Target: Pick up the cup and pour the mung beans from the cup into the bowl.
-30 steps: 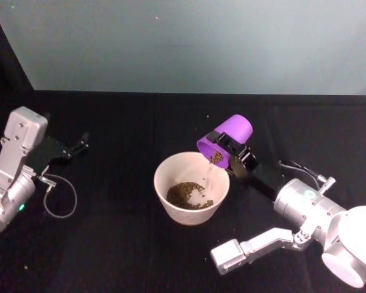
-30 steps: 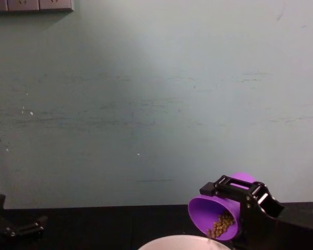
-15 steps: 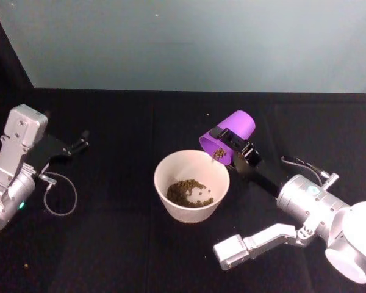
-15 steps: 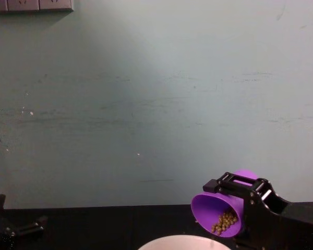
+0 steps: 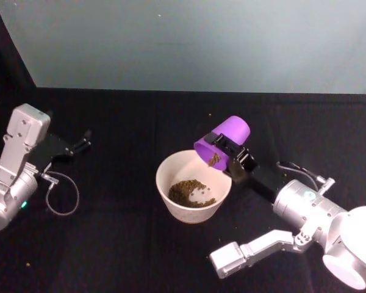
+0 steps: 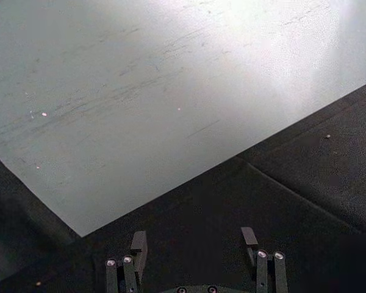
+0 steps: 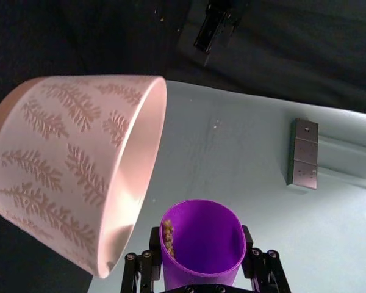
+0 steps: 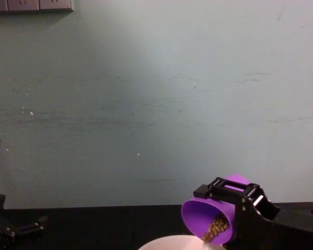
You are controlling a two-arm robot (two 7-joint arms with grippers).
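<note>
While it is tipped mouth-down over the bowl's far right rim, just right of centre in the head view, the cup (image 5: pixel 235 128) is clamped around its middle by our right gripper (image 5: pixel 229 149). Mung beans (image 5: pixel 214 159) sit at its lip, and more lie in the bowl (image 5: pixel 184 214). We judge the cup light, smooth and slightly squeezable, so mid-wall is the best hold. Our left gripper (image 5: pixel 82 141) hangs idle at the left edge, fingers apart.
</note>
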